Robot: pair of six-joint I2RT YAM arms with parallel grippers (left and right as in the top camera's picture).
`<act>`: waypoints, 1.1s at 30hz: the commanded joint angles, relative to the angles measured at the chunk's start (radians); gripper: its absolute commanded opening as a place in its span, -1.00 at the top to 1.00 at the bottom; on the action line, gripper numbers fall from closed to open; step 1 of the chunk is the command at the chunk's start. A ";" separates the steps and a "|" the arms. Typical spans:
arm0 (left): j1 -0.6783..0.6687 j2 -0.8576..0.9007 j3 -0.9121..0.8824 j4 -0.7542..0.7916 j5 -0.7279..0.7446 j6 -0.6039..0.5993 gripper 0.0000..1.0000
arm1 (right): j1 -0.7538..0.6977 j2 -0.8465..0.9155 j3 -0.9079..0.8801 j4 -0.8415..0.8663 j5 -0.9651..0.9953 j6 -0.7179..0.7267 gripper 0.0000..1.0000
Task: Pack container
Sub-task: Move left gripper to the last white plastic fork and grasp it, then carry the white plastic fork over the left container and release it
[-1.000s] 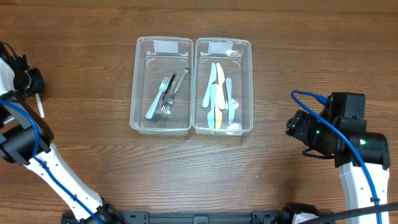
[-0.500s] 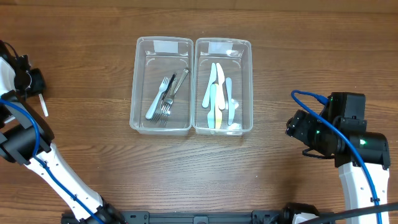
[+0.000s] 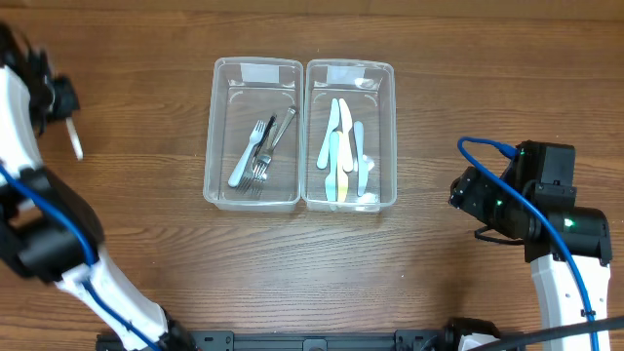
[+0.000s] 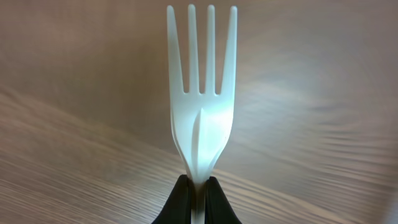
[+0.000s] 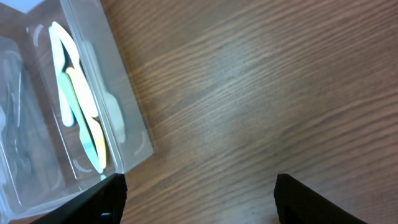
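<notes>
Fork (image 4: 201, 106), white plastic, pinched by L gripper (image 4: 198, 186), R gripper (image 5: 200, 193) spread wide, nr knife container (image 3: 378, 107)

Two clear rectangular plastic containers stand side by side, walls touching, on the far half of the wooden bench (image 3: 312, 278). The left container (image 3: 220, 127) holds a heap of forks (image 3: 258, 156). The right container (image 3: 389, 127) holds plastic knives (image 3: 341, 156) lying lengthwise. Well off to their left, the left tool (image 4: 198, 188) carries a white plastic fork (image 4: 201, 93) over the bench's left edge. The right tool (image 3: 458, 195) sits well right of the containers, nearer the front.
</notes>
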 commanded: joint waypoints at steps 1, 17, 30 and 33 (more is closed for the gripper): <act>-0.154 -0.217 0.013 -0.032 0.032 -0.033 0.92 | 0.004 -0.002 0.002 0.025 0.009 0.003 -0.57; -0.751 -0.146 0.012 -0.067 -0.039 -0.179 0.92 | 0.004 0.177 0.002 0.010 0.008 0.004 -0.57; -0.775 0.153 0.012 -0.076 0.010 -0.188 0.56 | 0.004 0.179 0.002 0.010 0.000 0.003 -0.57; -0.775 0.151 0.013 -0.071 0.008 -0.172 0.47 | 0.004 0.179 0.002 0.010 0.000 0.003 -0.57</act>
